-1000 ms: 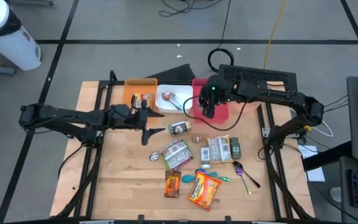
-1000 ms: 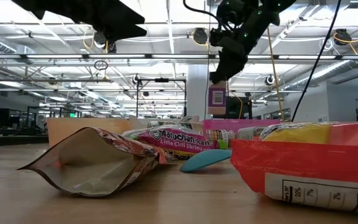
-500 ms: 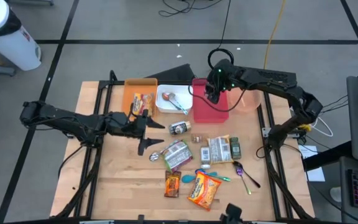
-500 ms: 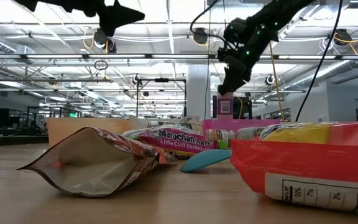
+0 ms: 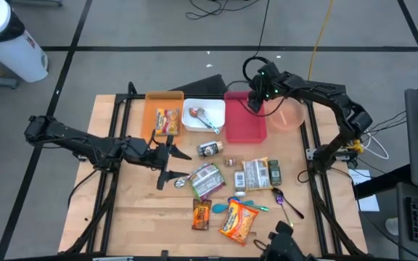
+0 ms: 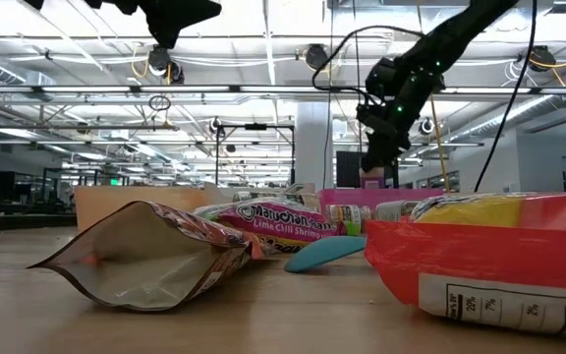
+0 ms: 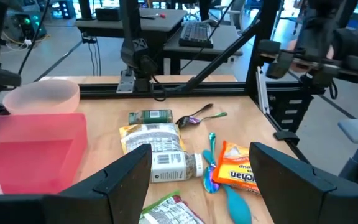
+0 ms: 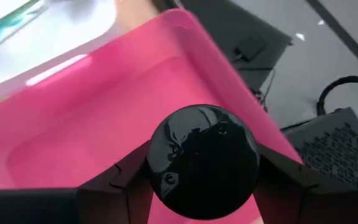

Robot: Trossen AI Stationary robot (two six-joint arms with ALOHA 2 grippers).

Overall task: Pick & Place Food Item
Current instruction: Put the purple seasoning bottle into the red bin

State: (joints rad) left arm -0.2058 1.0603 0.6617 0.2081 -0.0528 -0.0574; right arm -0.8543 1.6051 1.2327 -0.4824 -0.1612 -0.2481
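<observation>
My right gripper [image 5: 255,100] hangs over the far part of the pink tray [image 5: 245,127], shut on a small jar with a round black lid [image 8: 202,163]. The jar's pinkish lower end [image 6: 370,175] shows below the fingers in the low view. My left gripper [image 5: 170,165] is open and holds nothing. It hovers level over the table's left middle, beside the food packets [image 5: 207,179]. In its wrist view my left gripper [image 7: 197,180] faces those packets. My right gripper pinches the jar between its two fingers [image 8: 114,180], which stand on opposite sides of the jar's top end at the black lid. They come slanting down from above. The jar is lifted clear, above the pink tray's floor [image 8: 92,124].
An orange tray [image 5: 160,101] with a snack and a white tray [image 5: 194,123] with a spoon stand left of the pink tray, and a pink bowl [image 5: 290,114] to its right. A jar [image 5: 209,149], packets, an orange bag [image 5: 238,221] and spoons lie mid-table.
My right gripper has carried the jar from over the pink tray's near part toward the table's far edge and slightly right, sinking a little. My left gripper has swung toward the table's near edge, still open.
</observation>
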